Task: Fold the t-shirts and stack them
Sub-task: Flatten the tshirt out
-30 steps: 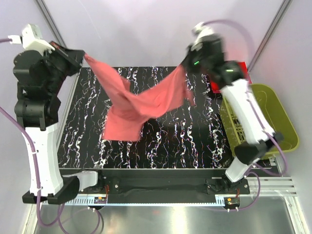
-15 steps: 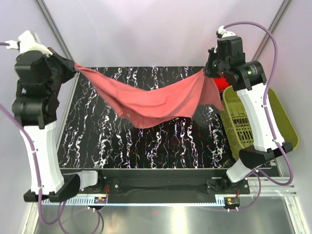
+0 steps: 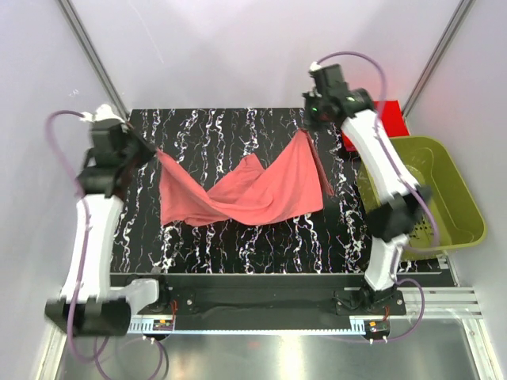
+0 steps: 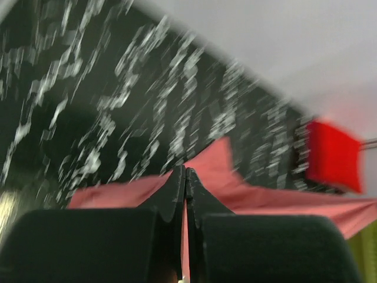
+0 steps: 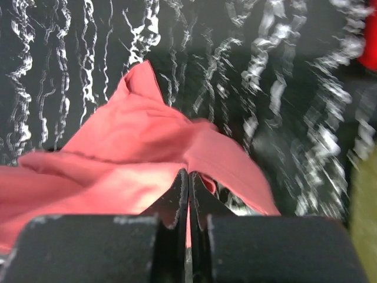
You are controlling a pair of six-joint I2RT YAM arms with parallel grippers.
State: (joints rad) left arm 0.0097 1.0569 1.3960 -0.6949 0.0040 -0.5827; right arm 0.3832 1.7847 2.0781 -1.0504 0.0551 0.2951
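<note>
Shirt status: pink shirt (image 3: 253,190) hung between both claws across the middle of the top view. Its lower part lay on the desk (image 3: 238,245) and its top edge sagged in a V between the two held corners. Left claw (image 3: 152,150), at middle left, had its jaws pressed tight together on a thin pinch of the shirt's left corner. The left wrist view showed the same, with cloth coming out at the tips. Right claw (image 3: 306,125), at upper right, was likewise clamped on the right corner, with fabric bunched just under it in the right wrist view. Red shirt (image 3: 392,119) sat at upper right, partly behind the right arm, apart from the pink one. Green basket (image 3: 451,198) was at the right edge, on the desk.

Risks, as I judged them:
- Both grips were only small pinches, so a quick tug or pull apart could slip a corner out and drop the shirt in a heap.
- The slack V in the middle meant it might settle creased or doubled unless it was stretched flat.
- A strip of cloth hung down the right side, near the desk's right edge. It could fold under.
- The right arm was close to the red shirt and could drag it.

Surface: black desk with white marble veins, looked smooth, so cloth would likely slide easily. Room: plain pale walls (image 3: 238,47), metal struts (image 3: 87,47) running into the upper corners.
</note>
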